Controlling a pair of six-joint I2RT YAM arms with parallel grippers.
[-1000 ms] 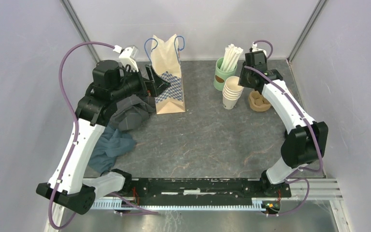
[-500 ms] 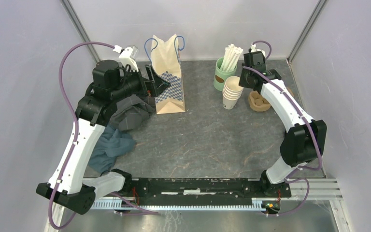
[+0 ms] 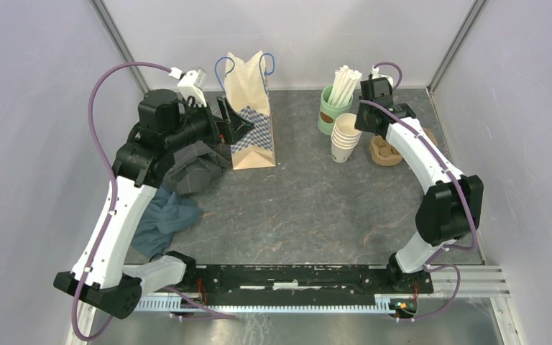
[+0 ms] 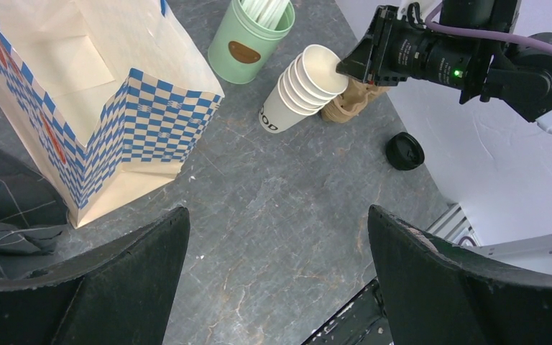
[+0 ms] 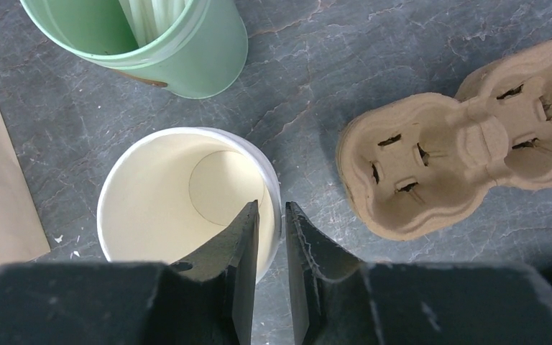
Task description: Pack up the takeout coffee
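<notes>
**Right jaws close on the rim of the top cup**

Over the last second the right gripper (image 5: 272, 210) has narrowed its jaws. They now straddle the wall of the top cup (image 5: 187, 194), with one finger inside the mouth and one outside. The arm has barely shifted in the overhead view, and the stack of cups (image 3: 345, 138) stands where it stood. The grip is not yet made and no lift has begun. The likely step is pulling one cup free of the stack, so the packing is at its start. The top cup is empty and has no lid. One black lid (image 4: 405, 151) lies on the desk (image 3: 309, 208) near the carrier (image 5: 460, 136).

The left gripper (image 4: 273, 215) hangs with its jaws wide apart and holds nothing. It sits at 9 o'clock of the paper bag (image 3: 251, 115), whose mouth stands open.

Room is tight around the stack. The green straw cup (image 5: 165, 43) is just beside it at 11 o'clock, and the carrier is close at 3 o'clock. Bare desk lies toward 6 o'clock, and the bag is well apart at 9 o'clock. Straight up looks the safest way out. The nested cups could rise together or tip toward the straws. A heap of cloth (image 3: 187, 172) crowds the bag at 8 o'clock.
</notes>
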